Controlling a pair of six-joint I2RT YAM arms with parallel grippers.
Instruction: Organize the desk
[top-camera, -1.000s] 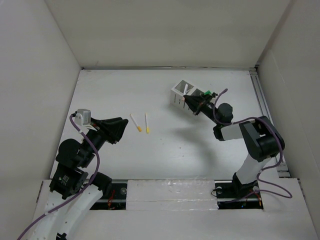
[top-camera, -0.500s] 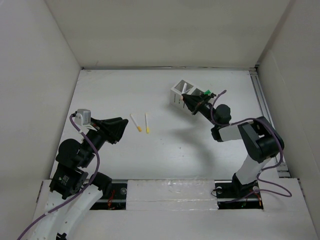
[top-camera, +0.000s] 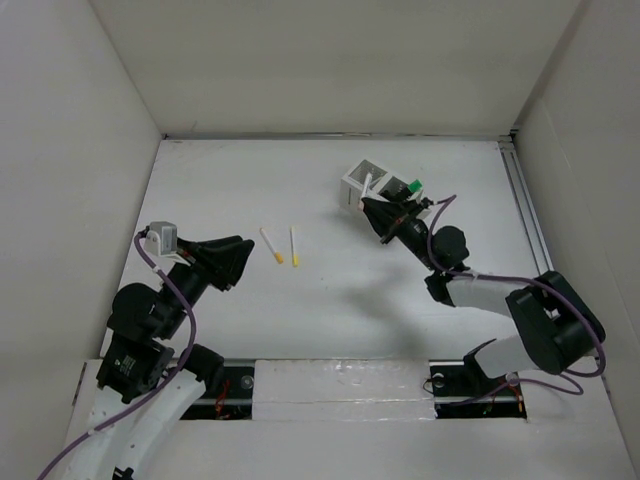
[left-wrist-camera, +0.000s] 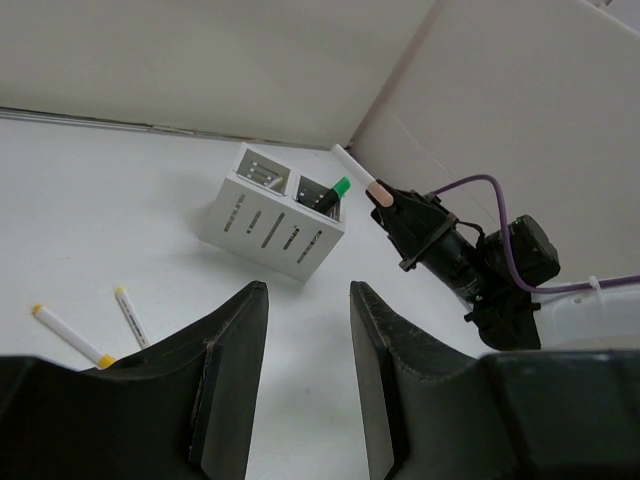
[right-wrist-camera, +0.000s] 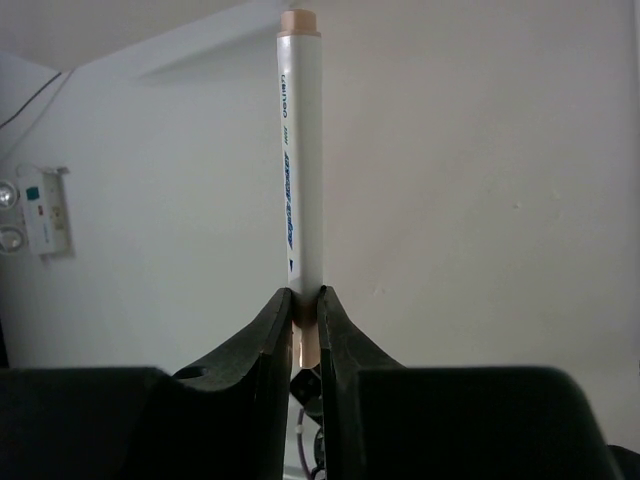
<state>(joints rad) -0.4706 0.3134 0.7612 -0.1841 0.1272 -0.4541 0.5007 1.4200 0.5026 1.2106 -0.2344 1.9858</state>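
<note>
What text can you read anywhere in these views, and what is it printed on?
Blue lettering along the white marker held in the right gripper: too blurred to read.
Small dark print near that marker's far end: too small to read.
Slotted box and yellow-tipped markers: no text visible.

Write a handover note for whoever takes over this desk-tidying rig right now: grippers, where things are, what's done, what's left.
Left gripper: open, empty, above the desk.
Right gripper: shut on a white marker, held up beside the box, not in it.
Done: a green-capped marker stands in the box.
Left: put the held marker in; two yellow-capped markers lie on the desk.
</note>
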